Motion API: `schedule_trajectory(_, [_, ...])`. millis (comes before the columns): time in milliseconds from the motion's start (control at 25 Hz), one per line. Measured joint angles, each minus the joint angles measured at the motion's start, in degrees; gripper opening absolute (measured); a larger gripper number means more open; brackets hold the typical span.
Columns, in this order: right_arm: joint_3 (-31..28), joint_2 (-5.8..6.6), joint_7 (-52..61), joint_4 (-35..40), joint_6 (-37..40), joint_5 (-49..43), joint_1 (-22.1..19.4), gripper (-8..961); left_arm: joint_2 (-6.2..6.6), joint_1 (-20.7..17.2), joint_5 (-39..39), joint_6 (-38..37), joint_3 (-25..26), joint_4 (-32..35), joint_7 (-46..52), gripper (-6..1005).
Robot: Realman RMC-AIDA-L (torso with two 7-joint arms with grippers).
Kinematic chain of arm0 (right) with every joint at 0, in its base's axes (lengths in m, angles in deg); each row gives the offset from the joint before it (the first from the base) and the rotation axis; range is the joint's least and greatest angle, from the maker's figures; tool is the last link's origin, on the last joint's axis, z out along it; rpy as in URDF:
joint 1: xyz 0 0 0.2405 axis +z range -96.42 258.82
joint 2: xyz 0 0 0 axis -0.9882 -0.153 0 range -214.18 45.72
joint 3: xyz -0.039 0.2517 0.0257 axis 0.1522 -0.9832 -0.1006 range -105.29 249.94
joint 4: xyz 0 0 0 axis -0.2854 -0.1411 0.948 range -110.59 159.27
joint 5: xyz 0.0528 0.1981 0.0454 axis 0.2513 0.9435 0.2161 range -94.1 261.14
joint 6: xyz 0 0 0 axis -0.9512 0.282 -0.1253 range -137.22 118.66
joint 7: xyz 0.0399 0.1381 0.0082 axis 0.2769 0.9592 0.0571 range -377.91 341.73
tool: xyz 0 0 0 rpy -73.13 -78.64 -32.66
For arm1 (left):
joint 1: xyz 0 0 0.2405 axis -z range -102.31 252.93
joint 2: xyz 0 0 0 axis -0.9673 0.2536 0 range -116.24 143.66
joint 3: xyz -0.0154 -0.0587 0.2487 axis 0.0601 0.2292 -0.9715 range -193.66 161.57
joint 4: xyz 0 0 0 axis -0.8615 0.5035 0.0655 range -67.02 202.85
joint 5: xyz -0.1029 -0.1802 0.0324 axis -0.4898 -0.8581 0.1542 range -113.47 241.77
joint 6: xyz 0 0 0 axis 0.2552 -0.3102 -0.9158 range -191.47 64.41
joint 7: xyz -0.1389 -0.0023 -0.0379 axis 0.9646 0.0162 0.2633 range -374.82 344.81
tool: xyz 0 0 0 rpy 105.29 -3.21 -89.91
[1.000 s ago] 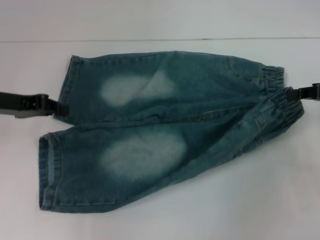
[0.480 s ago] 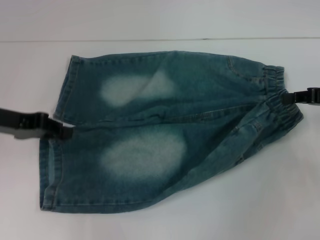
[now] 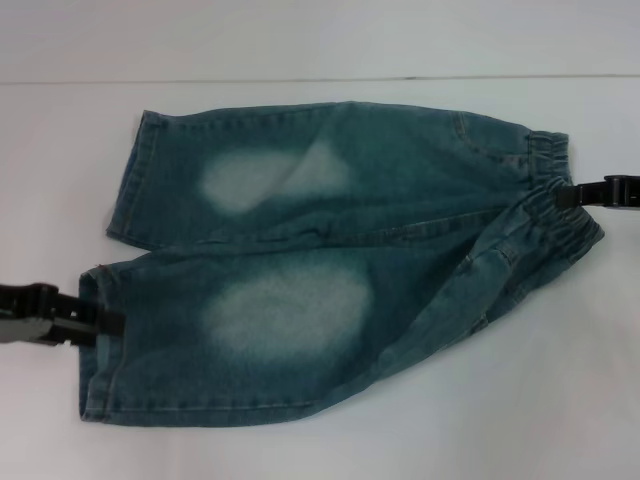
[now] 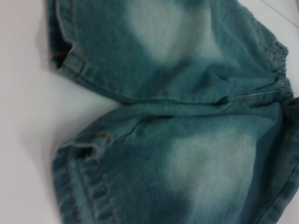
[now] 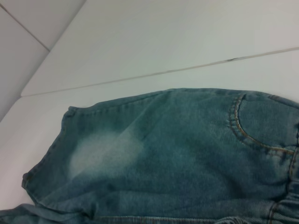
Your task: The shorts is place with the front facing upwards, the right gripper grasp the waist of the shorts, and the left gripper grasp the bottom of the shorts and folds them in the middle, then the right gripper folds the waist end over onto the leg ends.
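Observation:
The blue denim shorts [image 3: 330, 260] lie flat and front up on the white table, with two pale oval patches. The crinkled waist [image 3: 548, 160] is at the right and the two stitched leg hems are at the left. My left gripper [image 3: 112, 322] comes in low from the left and hovers above the hem of the near leg [image 3: 95, 370]. My right gripper [image 3: 562, 196] reaches in from the right and touches the middle of the waist. The left wrist view looks over both leg hems [image 4: 79, 186]. In the right wrist view I see the far leg [image 5: 154, 154] and a pocket [image 5: 261, 121].
White table [image 3: 480, 410] surrounds the shorts on all sides. A thin seam line [image 3: 300, 80] runs across the surface behind the shorts. No other object is in view.
My left gripper has moved toward the table's near side, from the gap between the legs to the near leg's hem. My right gripper has stayed at the waist. The shorts have barely shifted.

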Motion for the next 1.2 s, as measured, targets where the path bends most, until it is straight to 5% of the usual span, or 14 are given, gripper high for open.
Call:
schedule_trajectory(320, [0.16,-0.01,-0.02,0.0,-0.49,-0.06,0.21,33,-0.2,-0.56,5.74,0.87,-0.2,-0.3,-0.39,582])
schedule_trajectory(1200, [0.23,-0.01,-0.02,0.0,-0.85,0.09,0.34,33,-1.84,-0.55,6.91,5.89,-6.61,-2.8,-0.76,529])
